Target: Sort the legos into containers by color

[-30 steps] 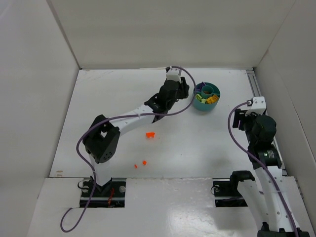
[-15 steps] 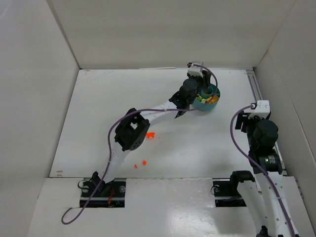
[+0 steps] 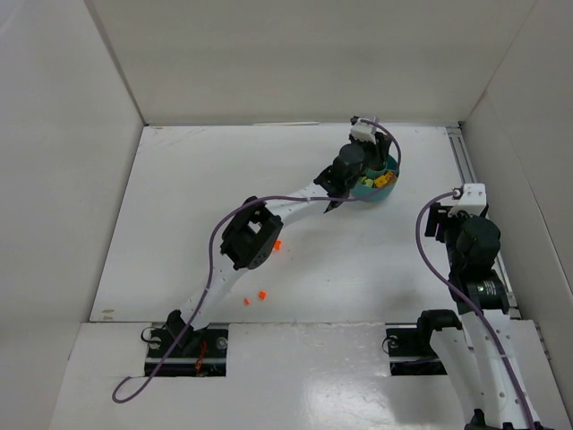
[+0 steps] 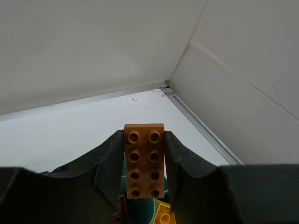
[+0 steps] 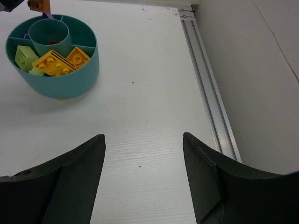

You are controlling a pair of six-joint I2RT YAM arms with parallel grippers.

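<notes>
My left gripper is shut on a brown two-by-four brick and holds it just above the teal dish at the back of the table, right of the middle. In the top view the left gripper covers the dish's back part. The right wrist view shows the dish holding yellow-orange bricks, light green bricks and a purple one at its back, with the brown brick hanging over its far rim. My right gripper is open and empty, right of the dish. Orange bricks lie on the table.
An orange brick peeks out beside the left arm's elbow, and a tiny orange piece lies near the front. A metal rail runs along the right wall. White walls enclose the table on three sides.
My left arm has swung right from the table's middle to over the dish, carrying the brown brick. The right arm has barely shifted.
</notes>
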